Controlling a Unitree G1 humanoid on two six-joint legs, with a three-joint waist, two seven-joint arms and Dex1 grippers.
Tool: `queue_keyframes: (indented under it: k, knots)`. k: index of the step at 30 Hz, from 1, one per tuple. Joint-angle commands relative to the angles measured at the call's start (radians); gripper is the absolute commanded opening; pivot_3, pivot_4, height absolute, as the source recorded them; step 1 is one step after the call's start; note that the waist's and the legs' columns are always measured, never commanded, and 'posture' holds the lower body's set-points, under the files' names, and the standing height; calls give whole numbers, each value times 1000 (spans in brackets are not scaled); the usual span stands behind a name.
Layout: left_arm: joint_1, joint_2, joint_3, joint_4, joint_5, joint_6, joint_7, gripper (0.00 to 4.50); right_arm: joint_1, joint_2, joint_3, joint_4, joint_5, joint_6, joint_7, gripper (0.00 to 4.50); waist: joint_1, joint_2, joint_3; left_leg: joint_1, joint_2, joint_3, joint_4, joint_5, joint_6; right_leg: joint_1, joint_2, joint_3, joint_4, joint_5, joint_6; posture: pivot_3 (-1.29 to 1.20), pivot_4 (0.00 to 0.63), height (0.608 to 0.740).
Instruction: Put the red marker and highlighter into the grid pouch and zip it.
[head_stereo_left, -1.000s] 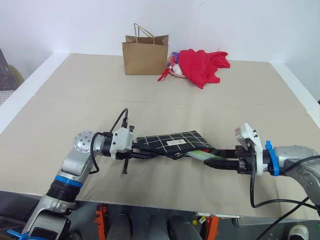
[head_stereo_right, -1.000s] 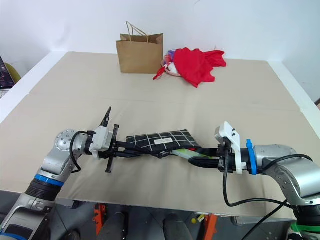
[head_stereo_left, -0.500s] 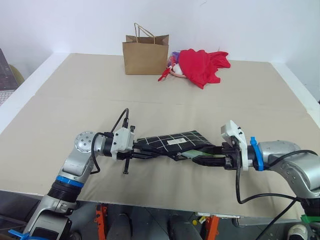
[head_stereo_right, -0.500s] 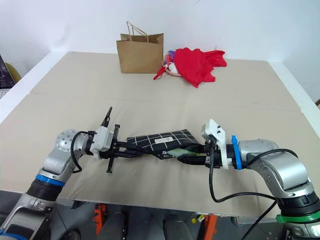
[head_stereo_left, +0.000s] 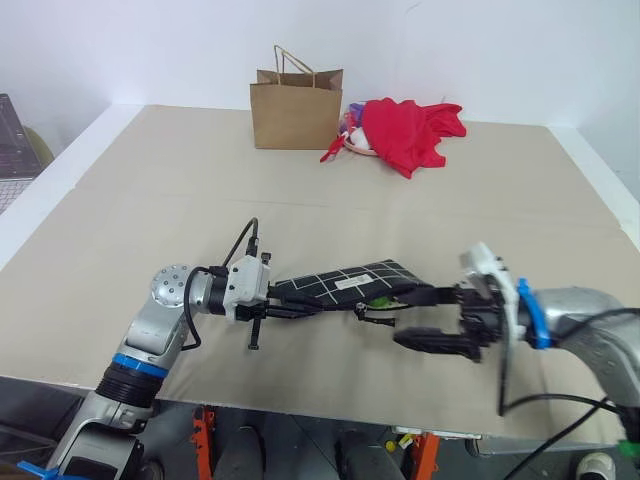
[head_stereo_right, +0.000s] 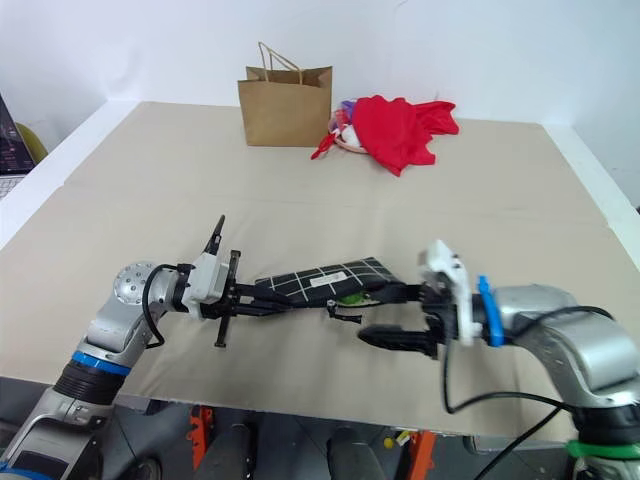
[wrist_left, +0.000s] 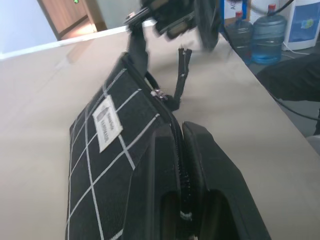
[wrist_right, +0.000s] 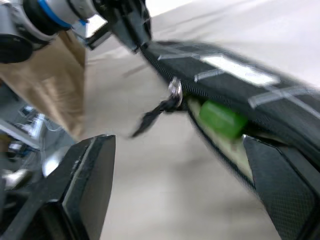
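The grid pouch is held up off the table, black with white lines and a white label. My left gripper is shut on its left end; in the left wrist view the fingers clamp the zipper edge. The lime-green highlighter lies inside the pouch's open mouth, and its end shows at the pouch's right end. The zipper pull dangles below the opening. My right gripper stands open with one finger in the pouch's mouth, holding nothing. The red marker is hidden.
A brown paper bag and a red cloth sit at the back of the beige table. A laptop shows at the left edge. The table's front edge runs just below both arms.
My right gripper has opened with one finger still in the pouch's mouth, leaving the highlighter inside. The left gripper has kept its hold and place.
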Motion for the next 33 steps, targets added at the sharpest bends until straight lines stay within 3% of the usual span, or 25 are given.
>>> queue_keyframes:
  k: [1, 5, 11, 19, 24, 33]
  knots:
    - [-12, 13, 31, -11, -18, -2, 3, 0, 102, -39, -141, -14, 62, 17, 73, 4432, 0, 0, 0, 0, 0, 0, 0, 0, 0, 0, 0, 0, 0, 0, 0, 0, 150, 740]
    - [-30, 18, 45, 21, -24, 5, 3, 0, 157, -11, -221, -9, 49, -79, 94, 4432, -2, 0, 0, 0, 0, 0, 1, 0, 0, 1, 0, -1, 0, 0, 0, 0, 150, 740]
    - [-65, 3, 57, 19, -58, 63, 10, 0, 91, 159, -18, -82, -216, -528, 89, 4432, -18, -1, 1, 4, 0, 0, 0, 1, 0, 2, 1, 0, 1, 2, 0, 0, 150, 740]
    - [-62, 2, 59, -21, -65, 90, 20, 0, -60, 322, 189, 54, -449, -907, 68, 4432, -27, -3, 3, 3, 0, -1, -1, 1, -1, 2, 1, -1, 0, 1, 0, 0, 150, 740]
    - [-54, -2, 55, -35, -61, 95, 28, 0, -119, 380, 252, 148, -500, -1050, 66, 4432, -24, -3, 3, 3, 0, -1, -1, 1, -1, 3, 1, -1, 1, 1, 0, 0, 150, 740]
    - [-41, -1, 55, -43, -53, 90, 34, 0, -139, 375, 280, 223, -493, -1180, 102, 305, -24, -3, 4, 4, 0, -1, -1, 1, -1, 3, 1, -1, 1, 1, 0, 0, 150, 740]
